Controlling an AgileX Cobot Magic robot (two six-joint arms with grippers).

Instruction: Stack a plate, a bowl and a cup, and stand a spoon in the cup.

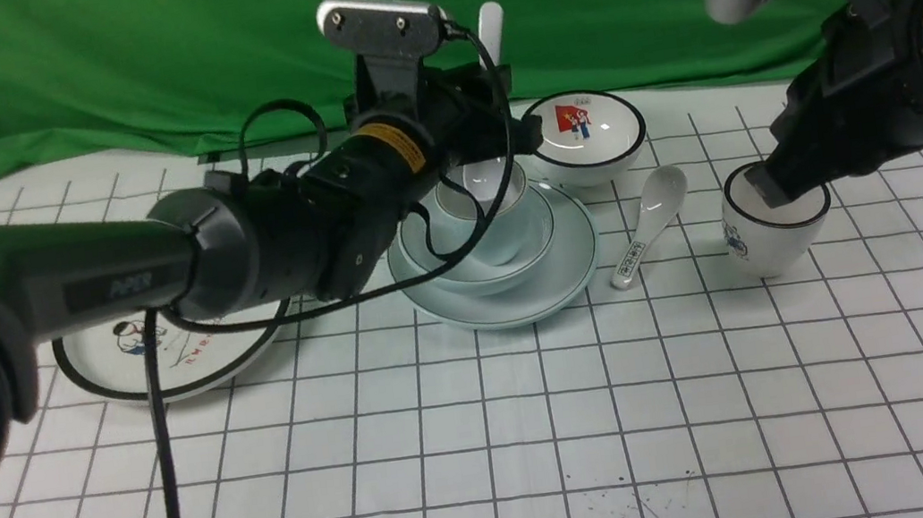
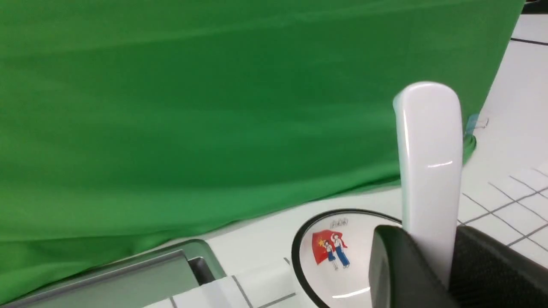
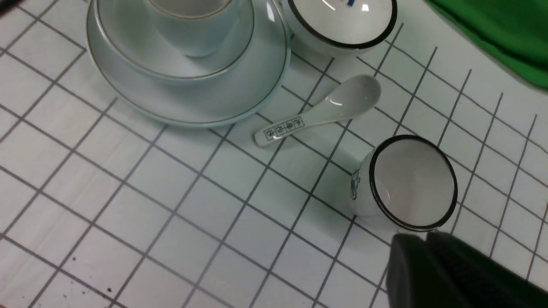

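Observation:
The pale blue-green plate (image 1: 559, 281) holds the matching bowl (image 1: 516, 262), and the cup (image 1: 497, 191) stands in the bowl. My left gripper (image 1: 498, 132) hovers just above the cup, shut on the plain white spoon (image 1: 491, 31), whose handle points straight up. In the left wrist view the spoon handle (image 2: 429, 162) rises from between the closed fingers of the gripper (image 2: 428, 261). The spoon's lower end is hidden by the gripper. My right gripper (image 1: 768, 187) is shut and empty, off to the right. The right wrist view shows the plate (image 3: 257, 85), bowl (image 3: 180, 70) and cup (image 3: 201, 32).
A black-rimmed white cup (image 1: 770, 238) stands under my right gripper (image 3: 421, 241), also in the right wrist view (image 3: 411, 184). A spoon with a printed handle (image 1: 654, 214) lies beside the plate. A flag-picture bowl (image 1: 589, 137) sits behind. A cartoon plate (image 1: 169, 363) lies left.

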